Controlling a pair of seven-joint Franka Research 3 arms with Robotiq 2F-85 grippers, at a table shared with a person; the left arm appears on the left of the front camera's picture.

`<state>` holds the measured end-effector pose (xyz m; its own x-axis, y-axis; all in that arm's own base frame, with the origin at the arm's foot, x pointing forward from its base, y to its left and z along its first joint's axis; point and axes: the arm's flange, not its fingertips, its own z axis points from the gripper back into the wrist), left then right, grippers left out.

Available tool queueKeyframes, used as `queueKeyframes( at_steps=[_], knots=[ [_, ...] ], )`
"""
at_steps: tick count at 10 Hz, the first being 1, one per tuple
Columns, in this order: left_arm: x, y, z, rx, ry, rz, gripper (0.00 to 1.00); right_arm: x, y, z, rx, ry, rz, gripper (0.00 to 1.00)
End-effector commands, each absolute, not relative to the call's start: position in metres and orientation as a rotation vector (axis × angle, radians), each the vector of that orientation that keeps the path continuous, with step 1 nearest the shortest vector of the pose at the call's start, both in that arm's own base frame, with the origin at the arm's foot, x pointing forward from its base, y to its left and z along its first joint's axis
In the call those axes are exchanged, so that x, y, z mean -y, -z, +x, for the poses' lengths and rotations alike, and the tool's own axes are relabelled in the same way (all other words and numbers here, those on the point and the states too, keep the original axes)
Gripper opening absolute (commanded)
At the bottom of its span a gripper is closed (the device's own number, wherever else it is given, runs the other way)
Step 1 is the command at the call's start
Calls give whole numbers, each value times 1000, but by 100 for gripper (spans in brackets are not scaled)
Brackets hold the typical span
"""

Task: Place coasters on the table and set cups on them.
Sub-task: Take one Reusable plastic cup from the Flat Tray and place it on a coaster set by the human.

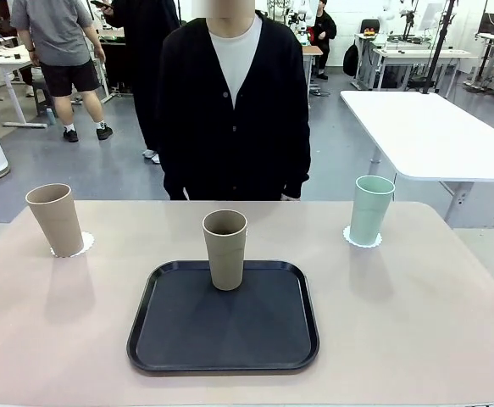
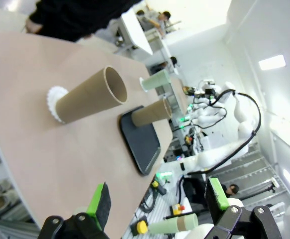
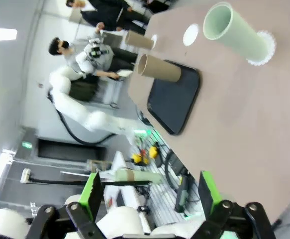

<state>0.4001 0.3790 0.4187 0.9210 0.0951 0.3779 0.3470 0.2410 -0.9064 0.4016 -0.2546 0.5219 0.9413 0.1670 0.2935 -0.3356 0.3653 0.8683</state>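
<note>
Left gripper (image 2: 157, 199) gapes wide, empty, beige cup (image 2: 87, 97) well ahead; right gripper (image 3: 148, 194) likewise, mint cup (image 3: 237, 31) ahead.

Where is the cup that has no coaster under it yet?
In the front view the beige-brown cup stands upright on the black tray, near its far edge, mid-table between the left cup and the mint cup.

No text, label, brand, number or sign is legible. The cups (image 1: 224, 248), black tray (image 1: 230, 332) and table (image 1: 399, 305) are plain.
</note>
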Motion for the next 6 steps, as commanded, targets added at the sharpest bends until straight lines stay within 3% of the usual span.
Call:
queueKeyframes(
  at_steps=[1, 4, 6],
  knots=[
    [-381, -420, 399, 393, 172, -1317, 100, 207, -560, 412, 195, -411, 978, 100],
    [-381, -420, 399, 393, 172, -1317, 100, 107, -597, 425, 302, -595, 783, 100],
    [-381, -420, 399, 393, 172, -1317, 100, 45, -591, 428, 320, -701, 656, 100]
  ],
)
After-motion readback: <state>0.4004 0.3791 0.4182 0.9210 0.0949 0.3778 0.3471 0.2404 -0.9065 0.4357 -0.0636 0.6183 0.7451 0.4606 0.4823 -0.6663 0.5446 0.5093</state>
